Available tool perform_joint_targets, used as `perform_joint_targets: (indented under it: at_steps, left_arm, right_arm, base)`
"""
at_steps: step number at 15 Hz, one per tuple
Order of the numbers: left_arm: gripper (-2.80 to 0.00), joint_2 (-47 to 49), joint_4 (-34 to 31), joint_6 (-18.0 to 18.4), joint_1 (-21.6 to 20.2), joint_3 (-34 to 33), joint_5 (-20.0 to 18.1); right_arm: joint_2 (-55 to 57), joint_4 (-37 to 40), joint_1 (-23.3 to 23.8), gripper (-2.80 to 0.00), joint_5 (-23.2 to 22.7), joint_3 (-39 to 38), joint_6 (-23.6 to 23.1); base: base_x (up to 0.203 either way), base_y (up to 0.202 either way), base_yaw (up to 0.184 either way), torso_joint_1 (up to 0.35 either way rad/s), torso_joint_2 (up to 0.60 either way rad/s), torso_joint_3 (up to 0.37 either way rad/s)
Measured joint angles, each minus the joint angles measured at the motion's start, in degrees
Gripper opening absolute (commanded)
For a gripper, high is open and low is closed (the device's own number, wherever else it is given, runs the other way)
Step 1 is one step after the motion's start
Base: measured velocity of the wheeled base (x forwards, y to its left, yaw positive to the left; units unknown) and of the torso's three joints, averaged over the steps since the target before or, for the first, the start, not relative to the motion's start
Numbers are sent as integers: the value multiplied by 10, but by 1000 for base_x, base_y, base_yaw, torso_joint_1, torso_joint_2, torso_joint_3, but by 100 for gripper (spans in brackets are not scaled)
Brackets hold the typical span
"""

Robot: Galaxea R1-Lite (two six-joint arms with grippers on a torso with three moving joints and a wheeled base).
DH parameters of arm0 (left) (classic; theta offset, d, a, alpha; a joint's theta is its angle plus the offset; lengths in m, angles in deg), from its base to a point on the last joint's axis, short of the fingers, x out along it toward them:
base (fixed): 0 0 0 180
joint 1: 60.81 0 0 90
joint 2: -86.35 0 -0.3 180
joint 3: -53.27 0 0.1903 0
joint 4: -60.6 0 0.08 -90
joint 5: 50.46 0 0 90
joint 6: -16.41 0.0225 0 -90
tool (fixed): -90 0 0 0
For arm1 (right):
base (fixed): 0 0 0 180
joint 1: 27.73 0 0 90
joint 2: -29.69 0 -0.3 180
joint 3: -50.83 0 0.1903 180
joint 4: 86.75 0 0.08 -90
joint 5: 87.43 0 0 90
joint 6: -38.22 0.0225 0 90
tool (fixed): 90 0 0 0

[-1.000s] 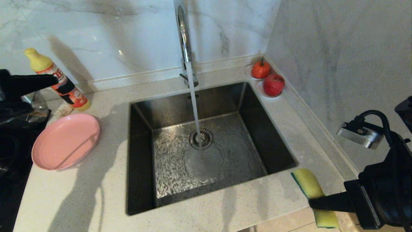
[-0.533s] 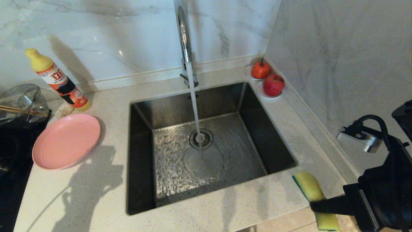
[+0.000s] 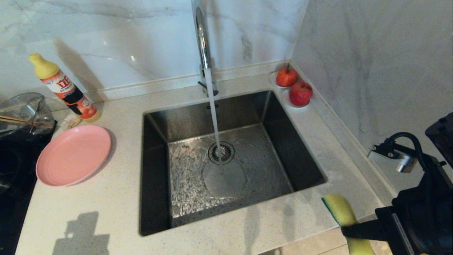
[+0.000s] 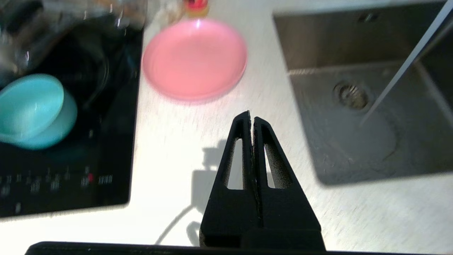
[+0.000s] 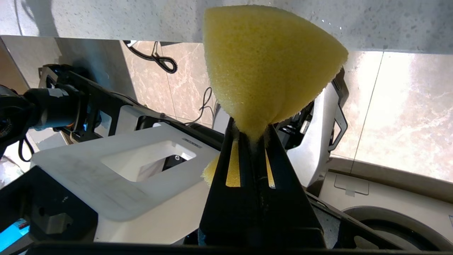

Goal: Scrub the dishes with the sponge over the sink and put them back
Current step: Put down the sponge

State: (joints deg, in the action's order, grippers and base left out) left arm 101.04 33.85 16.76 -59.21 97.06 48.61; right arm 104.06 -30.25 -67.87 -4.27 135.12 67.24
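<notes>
Right gripper (image 5: 252, 132) clamps the sponge (image 5: 265, 63) at its waist by the counter's (image 3: 254, 226) front edge; soft foam, squashes easily. Left gripper (image 4: 251, 118) hangs closed, empty, above counter. Pink plate (image 3: 72, 154) beside sink (image 3: 226, 159): stiff, slippery, best pinched at rim. Teal bowl (image 4: 33, 109) on cooktop (image 4: 70, 170).

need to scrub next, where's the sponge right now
The sponge is pinched in the right end effector at the lower right of the head view, just off the counter edge, near the sink's front right corner.

Pink plate (image 3: 73, 154) left of sink (image 3: 226, 163); sponge (image 3: 341, 209) at its right.
</notes>
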Motion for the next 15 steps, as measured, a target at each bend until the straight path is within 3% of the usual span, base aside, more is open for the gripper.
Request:
perform_joint_targets:
  at_steps: [4, 6, 8, 12, 15]
  left_arm:
    - [-280, -88, 5, 6, -5, -108, -1]
    - [-280, -123, 26, 0, -6, -160, -21]
    - [-280, -138, 29, 1, -7, -177, -60]
    - [-280, -148, 24, 64, -7, -194, -110]
    - [-280, -149, 31, 62, -7, -200, -118]
  right_arm:
    - [-5, 1, 0, -280, 24, -7, -2]
    - [-7, 2, 0, -280, 27, -8, -5]
    - [-7, 1, -3, -280, 30, -6, -9]
    - [-8, 4, -6, -280, 73, -14, -40]
    - [-12, 7, -7, -280, 121, -33, -66]
  base:
    - [0, 0, 0, 0, 0, 0]
    - [0, 0, 0, 0, 0, 0]
    - [0, 0, 0, 0, 0, 0]
    - [0, 0, 0, 0, 0, 0]
    - [0, 0, 0, 0, 0, 0]
